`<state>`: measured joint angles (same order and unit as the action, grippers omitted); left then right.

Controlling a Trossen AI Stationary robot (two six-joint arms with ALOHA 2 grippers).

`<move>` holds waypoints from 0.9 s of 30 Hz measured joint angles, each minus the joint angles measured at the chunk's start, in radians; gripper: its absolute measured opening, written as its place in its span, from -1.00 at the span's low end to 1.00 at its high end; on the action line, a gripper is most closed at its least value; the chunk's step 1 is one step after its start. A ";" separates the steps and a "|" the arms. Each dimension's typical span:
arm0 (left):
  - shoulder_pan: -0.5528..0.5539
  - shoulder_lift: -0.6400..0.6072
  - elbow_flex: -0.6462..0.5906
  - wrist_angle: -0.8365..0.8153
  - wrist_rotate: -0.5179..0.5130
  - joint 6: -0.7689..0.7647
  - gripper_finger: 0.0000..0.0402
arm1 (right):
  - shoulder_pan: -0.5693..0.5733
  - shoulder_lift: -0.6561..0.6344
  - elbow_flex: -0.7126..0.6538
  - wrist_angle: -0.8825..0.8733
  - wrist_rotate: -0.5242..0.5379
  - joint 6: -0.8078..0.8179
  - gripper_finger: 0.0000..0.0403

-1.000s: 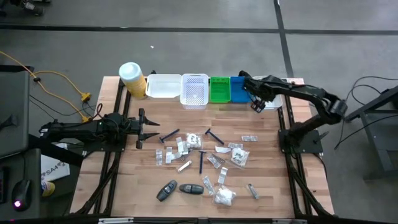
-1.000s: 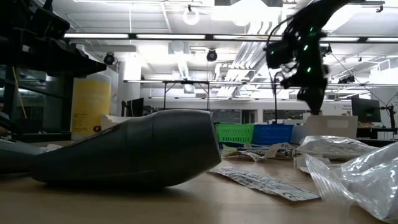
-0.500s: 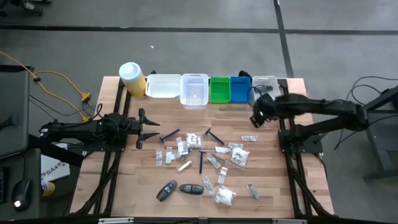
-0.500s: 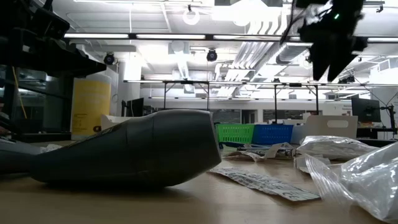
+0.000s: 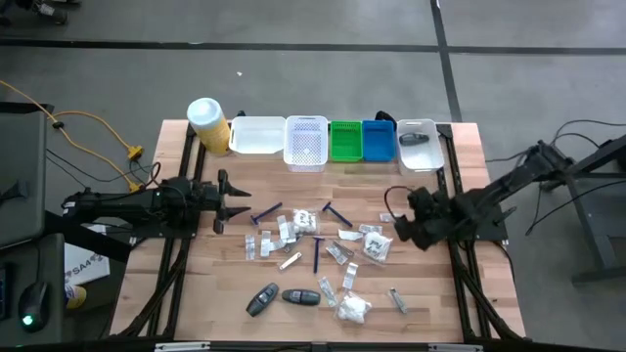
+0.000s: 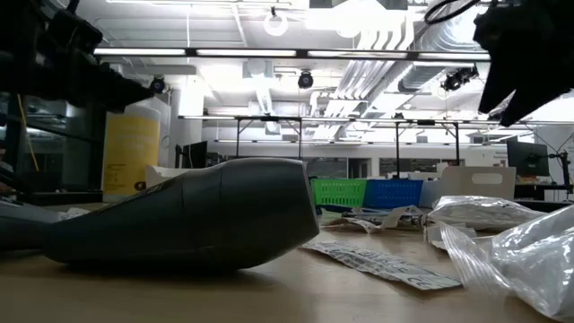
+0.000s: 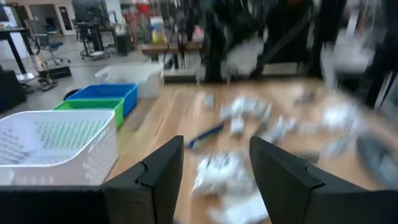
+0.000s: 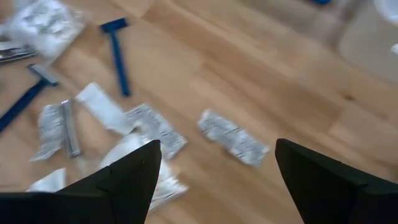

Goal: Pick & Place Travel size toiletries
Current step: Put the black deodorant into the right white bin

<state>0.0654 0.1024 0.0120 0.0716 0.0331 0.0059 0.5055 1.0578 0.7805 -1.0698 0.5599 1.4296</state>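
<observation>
Travel size toiletries (image 5: 323,249), a scatter of clear and white sachets (image 8: 233,137), thin dark-blue sticks (image 8: 117,56) and small packets, lay spread over the middle of the wooden counter (image 5: 235,284), just ahead of and below the right gripper (image 5: 403,220), whose jaws stood wide apart and held nothing. In the right wrist view a crinkled sachet lay directly between the two dark fingers (image 8: 124,180), apart from them, with a blue stick and more packets farther beyond. Well beyond the pile, along the counter's far edge, stood a row of bins: a white tray (image 5: 256,137), a white mesh basket (image 5: 306,145), a green bin (image 5: 345,142), a blue bin (image 5: 376,140) and a clear tray (image 5: 421,147) with a dark item in it; a yellow canister (image 5: 208,124) stood at the row's end. The left gripper (image 5: 227,200) waited at the opposite side of the pile, jaws partly open and empty, the nearest packets just ahead of its tips. The step in hand looked like the reach for another pick. The next move likely called for lowering the open right jaws squarely over one sachet, closing without sweeping its neighbours aside, then carrying it to a bin.
</observation>
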 joint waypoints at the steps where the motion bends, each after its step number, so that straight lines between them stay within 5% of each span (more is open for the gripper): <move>1: 0.000 -0.001 0.000 0.014 0.008 -0.041 -0.08 | 0.026 0.010 -0.002 0.013 0.009 0.016 0.53; 8: 0.000 0.055 0.066 -0.087 -0.008 -0.300 -0.08 | 0.133 0.077 -0.003 0.079 0.038 0.055 0.53; 15: -0.029 0.320 0.271 -0.289 0.018 -0.555 -0.09 | 0.185 0.141 -0.003 0.113 0.018 0.064 0.53; 27: -0.434 0.930 0.708 -0.733 -0.191 -1.011 -0.09 | 0.227 0.159 -0.003 0.185 -0.019 0.071 0.53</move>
<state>-0.3682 1.0325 0.7197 -0.6614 -0.1580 -1.0051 0.7325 1.2167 0.7780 -0.8843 0.5405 1.5005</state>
